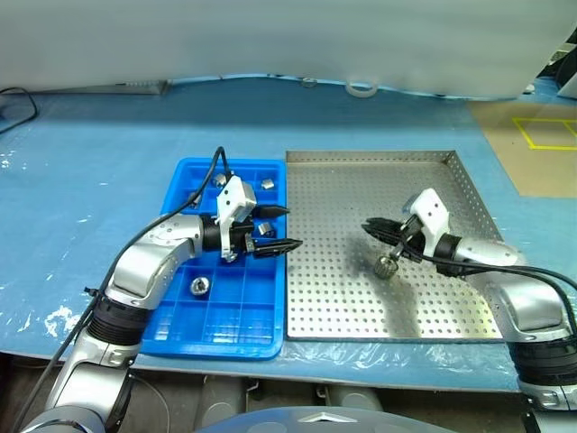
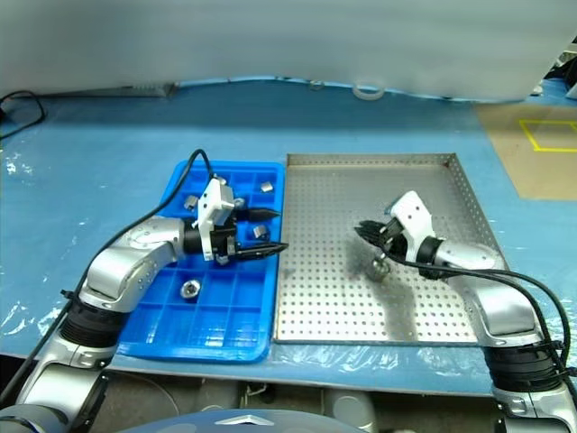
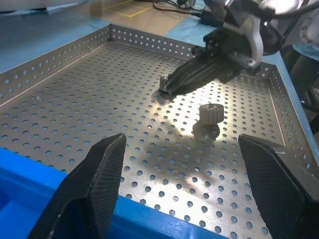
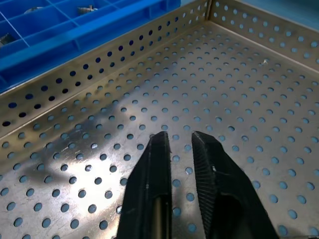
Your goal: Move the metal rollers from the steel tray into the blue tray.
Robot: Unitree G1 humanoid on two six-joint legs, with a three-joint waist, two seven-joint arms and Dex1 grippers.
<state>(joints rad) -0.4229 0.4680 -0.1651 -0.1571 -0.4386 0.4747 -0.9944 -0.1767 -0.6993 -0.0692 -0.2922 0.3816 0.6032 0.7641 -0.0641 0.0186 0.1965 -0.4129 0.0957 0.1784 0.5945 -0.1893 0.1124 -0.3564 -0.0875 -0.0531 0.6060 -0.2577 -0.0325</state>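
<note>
The steel tray [image 1: 343, 194] lies to the right of the blue tray [image 1: 257, 320], edge to edge. My right gripper [image 1: 367, 227] hangs above the steel tray, pointing left, nearly shut and empty. In the right wrist view its fingertips [image 4: 160, 142] stand close together and no roller is held. A roller [image 1: 388, 265] lies on the steel tray below that gripper. My left gripper [image 1: 291, 227] hovers open over the blue tray's right edge, nothing between its fingers. Several rollers [image 1: 199, 286] sit in blue compartments.
A white tape ring [image 1: 361, 89] lies at the back of the blue-covered table. A black cable [image 1: 18, 101] curls at the far left. A brown surface with yellow marking [image 1: 541, 144] lies to the right of the steel tray.
</note>
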